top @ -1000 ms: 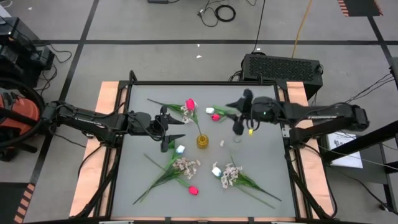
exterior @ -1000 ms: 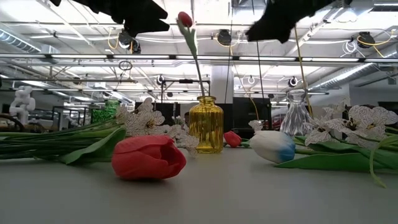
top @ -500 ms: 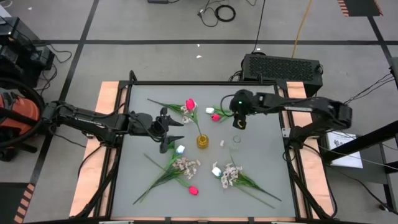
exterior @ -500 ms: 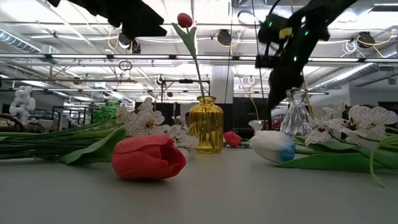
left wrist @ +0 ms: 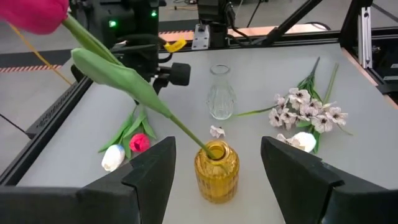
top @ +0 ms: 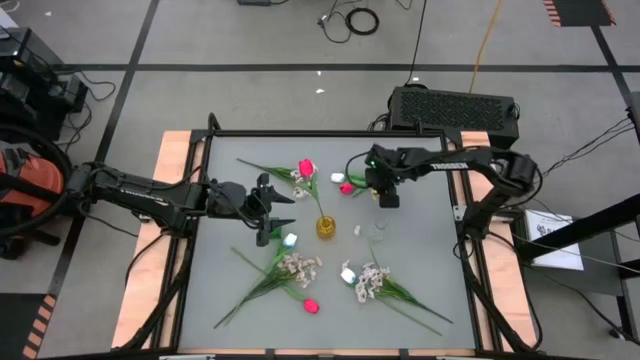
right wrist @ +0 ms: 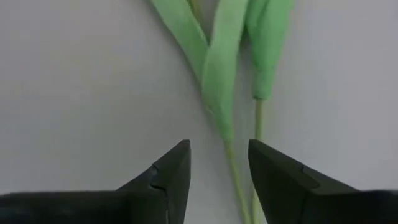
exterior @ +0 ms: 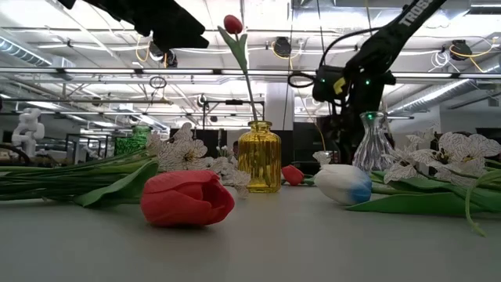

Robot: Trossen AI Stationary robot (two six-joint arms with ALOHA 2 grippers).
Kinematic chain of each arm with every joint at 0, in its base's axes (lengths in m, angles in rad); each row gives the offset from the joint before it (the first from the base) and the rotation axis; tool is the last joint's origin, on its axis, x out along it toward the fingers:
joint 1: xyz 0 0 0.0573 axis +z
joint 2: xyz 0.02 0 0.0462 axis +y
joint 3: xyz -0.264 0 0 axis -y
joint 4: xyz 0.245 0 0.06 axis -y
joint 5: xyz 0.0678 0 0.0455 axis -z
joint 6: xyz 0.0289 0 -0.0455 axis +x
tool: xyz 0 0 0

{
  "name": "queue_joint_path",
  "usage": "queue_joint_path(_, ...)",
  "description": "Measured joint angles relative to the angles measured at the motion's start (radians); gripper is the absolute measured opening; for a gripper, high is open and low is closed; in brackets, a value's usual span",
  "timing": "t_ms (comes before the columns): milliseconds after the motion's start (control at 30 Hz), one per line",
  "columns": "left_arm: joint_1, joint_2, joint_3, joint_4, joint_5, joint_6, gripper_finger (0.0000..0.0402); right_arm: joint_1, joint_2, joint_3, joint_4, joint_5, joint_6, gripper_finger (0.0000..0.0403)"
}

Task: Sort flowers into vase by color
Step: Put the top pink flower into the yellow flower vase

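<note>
A pink-red tulip stands in the yellow vase at mid-bench, its stem leaning from the vase mouth up toward the far left, bloom topmost. The left claw, fingers spread and empty, waits just left of the vase. The right claw hangs released over green stems lying flat at the far right, near a clear vase. Other flowers lie on the near bench, stems fanning outward.
</note>
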Motion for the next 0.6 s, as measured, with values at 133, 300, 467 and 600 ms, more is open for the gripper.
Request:
queue_joint_path(133, 0.000, 0.000, 0.000, 0.000, 0.000, 0.000, 0.0244, -0.027, 0.020, 0.000, 0.014, -0.011, -0.046, 0.0149)
queue_joint_path(300, 0.000, 0.000, 0.000, 0.000, 0.000, 0.000, 0.0244, -0.041, 0.050, 0.002, 0.017, -0.056, -0.067, 0.0148)
queue_joint_path(467, 0.000, 0.000, 0.000, 0.000, 0.000, 0.000, 0.0244, -0.042, 0.063, 0.002, 0.034, -0.056, -0.074, 0.0146)
queue_joint_path(600, 0.000, 0.000, 0.000, 0.000, 0.000, 0.001, 0.0244, -0.044, 0.063, 0.002, 0.040, -0.060, -0.074, 0.0114)
